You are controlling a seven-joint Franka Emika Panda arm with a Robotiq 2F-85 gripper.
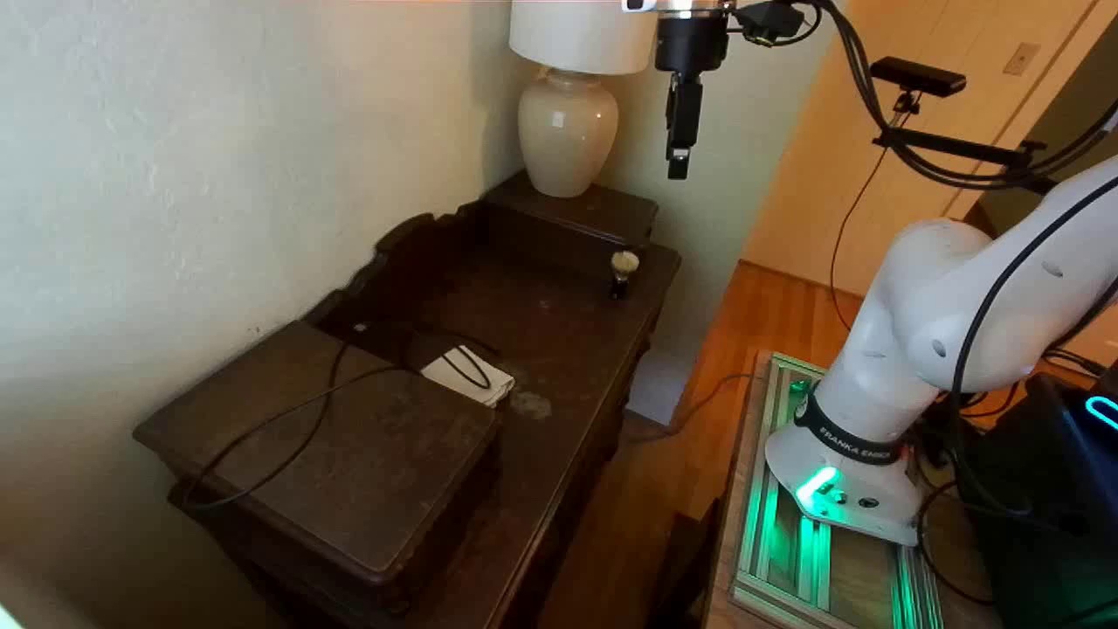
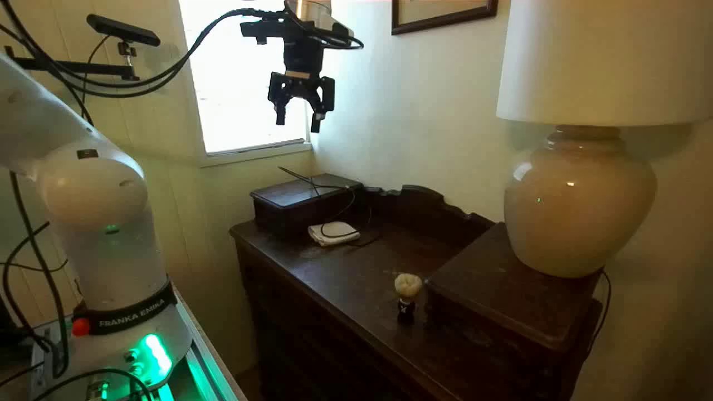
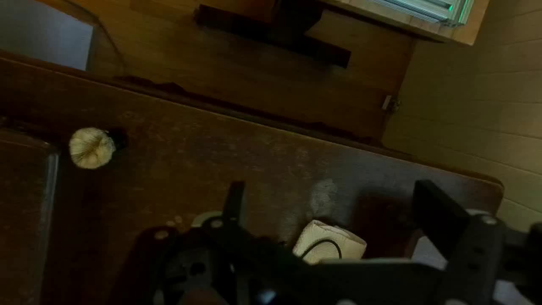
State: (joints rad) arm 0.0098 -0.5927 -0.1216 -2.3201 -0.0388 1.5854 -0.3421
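A pale wall (image 2: 412, 122) backs the dark wooden table (image 2: 356, 278), where a folded white cloth (image 3: 327, 250) lies lower than the empty claw (image 2: 298, 123), its fingers (image 2: 281, 117) spread; the wrist view shows the cloth between them, with an upright brush (image 3: 92, 148) well off leftward.

Both exterior views slant down from opposite ends of the worktop (image 1: 541, 314), sharing lamp (image 2: 582, 206) and arm (image 1: 943, 288); in an exterior view we face the window (image 2: 237, 100), lamp looming near! The wrist view peers steeply down past the hand (image 3: 331, 192).
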